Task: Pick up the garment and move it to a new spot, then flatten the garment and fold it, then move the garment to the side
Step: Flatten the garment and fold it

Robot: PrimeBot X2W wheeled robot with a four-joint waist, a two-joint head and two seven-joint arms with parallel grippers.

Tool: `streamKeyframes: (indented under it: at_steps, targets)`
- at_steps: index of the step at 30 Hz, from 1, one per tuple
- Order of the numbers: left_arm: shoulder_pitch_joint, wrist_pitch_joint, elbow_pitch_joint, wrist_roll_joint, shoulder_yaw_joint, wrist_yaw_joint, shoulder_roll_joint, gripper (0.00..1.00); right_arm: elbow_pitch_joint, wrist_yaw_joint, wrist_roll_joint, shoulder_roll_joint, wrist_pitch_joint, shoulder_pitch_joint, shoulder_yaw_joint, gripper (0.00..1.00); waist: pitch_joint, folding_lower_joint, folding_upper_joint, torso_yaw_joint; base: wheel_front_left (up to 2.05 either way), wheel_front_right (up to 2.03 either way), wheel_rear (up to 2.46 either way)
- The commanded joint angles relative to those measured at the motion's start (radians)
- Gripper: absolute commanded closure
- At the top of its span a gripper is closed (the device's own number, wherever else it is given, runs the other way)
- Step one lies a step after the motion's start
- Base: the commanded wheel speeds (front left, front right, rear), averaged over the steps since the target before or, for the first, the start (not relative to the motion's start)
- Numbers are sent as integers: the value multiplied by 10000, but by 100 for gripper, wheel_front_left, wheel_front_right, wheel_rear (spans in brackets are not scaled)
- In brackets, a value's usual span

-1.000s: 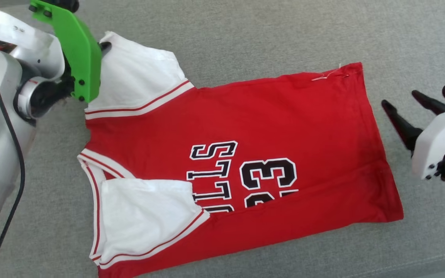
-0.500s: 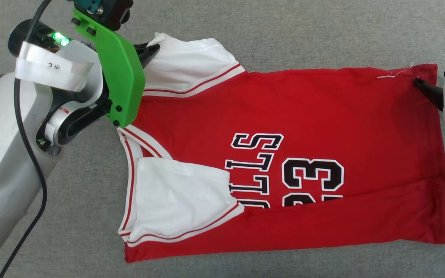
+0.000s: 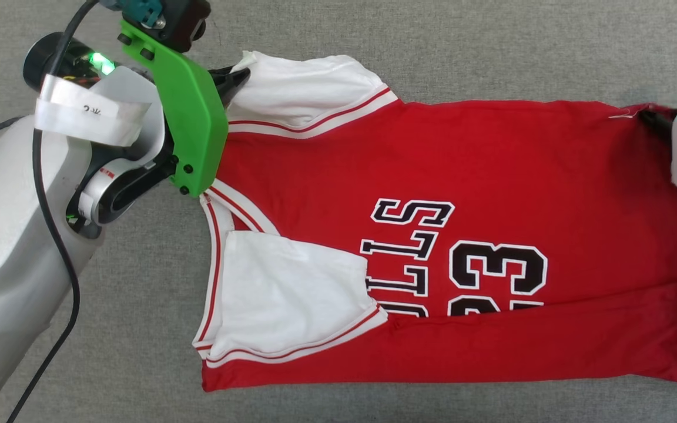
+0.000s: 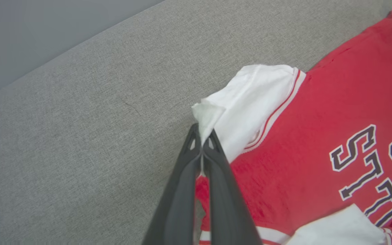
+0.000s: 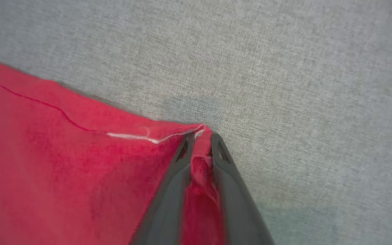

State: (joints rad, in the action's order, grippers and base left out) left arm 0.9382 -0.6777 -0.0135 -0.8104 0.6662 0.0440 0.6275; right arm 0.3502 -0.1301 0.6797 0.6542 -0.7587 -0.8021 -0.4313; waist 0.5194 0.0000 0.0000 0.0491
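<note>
The garment (image 3: 432, 170), a red jersey with white sleeves and black "BULLS 23" lettering, lies spread sideways on the grey fabric surface, its near long edge folded over. My left gripper (image 3: 238, 76) is shut on the far white sleeve's corner (image 4: 204, 114); the left wrist view shows the fingers (image 4: 213, 160) pinched together on the cloth. My right gripper (image 3: 650, 120) is closing on the garment's far hem corner (image 5: 201, 131), red cloth bunched between its fingers (image 5: 223, 163). The near sleeve (image 3: 291, 294) lies flat over the chest.
Grey woven fabric surface (image 3: 491, 47) stretches all around the garment. The left arm's pale forearm and green bracket (image 3: 191, 117) stand at the left. In the left wrist view the surface's far edge (image 4: 80, 47) meets a grey wall.
The head camera has shifted, so the garment sits further right in view. My right gripper reached the far hem corner and is closing on it. The left gripper has kept its hold on the sleeve.
</note>
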Motion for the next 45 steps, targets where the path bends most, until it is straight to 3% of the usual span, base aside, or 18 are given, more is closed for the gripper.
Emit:
streamKeyframes:
  at_steps: [1,18,36,45]
  targets:
    - [-262,113,109,-35,-52,32,-38,100,236,-6,132,-225,59,392,-282,100,-120,0,0,-36,0,0,0]
    - [-1628,1573,1067,-410,-347,-56,-79,100,190,-6,824,21,2722,1220,222,100,-1953,0,0,-164,0,0,0]
    - [-5686,2141,-618,-1160,-4,-1214,565,100,-1512,-6,1794,690,4788,5009,445,100,-3269,0,0,86,0,0,0]
    - [-6614,2083,-548,-1217,643,-1183,394,100,-2127,-6,1673,807,5151,6451,681,100,-3381,0,0,93,0,0,0]
